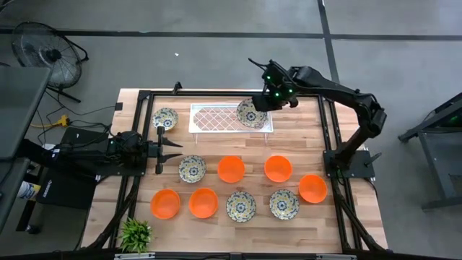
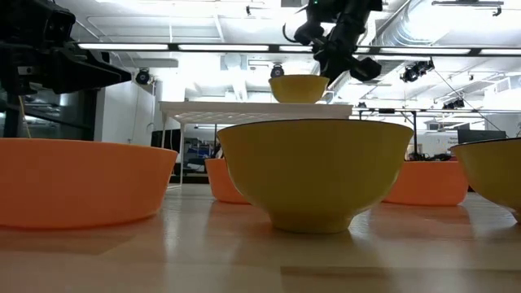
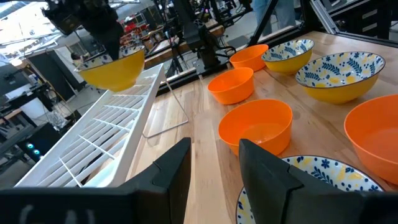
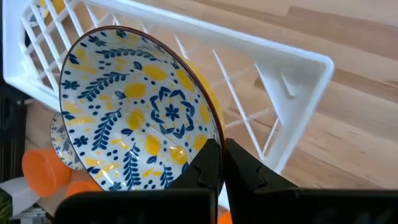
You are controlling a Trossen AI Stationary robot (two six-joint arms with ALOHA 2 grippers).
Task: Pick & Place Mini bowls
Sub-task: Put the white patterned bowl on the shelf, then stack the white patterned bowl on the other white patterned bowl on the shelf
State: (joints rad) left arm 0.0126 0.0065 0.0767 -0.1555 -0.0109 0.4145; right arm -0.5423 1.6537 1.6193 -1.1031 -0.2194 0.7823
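Your right pincer (image 4: 222,163), closed on the floral bowl's (image 4: 137,112) rim: glossy, stiff, breakable; keep the rim grip firm.

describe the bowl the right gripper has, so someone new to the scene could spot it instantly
Start at the white lattice tray standing at the far side of the wooden table. Over its right end, the right gripper pinches the rim of a floral mini bowl. It is the only bowl at the tray; the other nine sit on the table, including the floral one beside the tray's left end.
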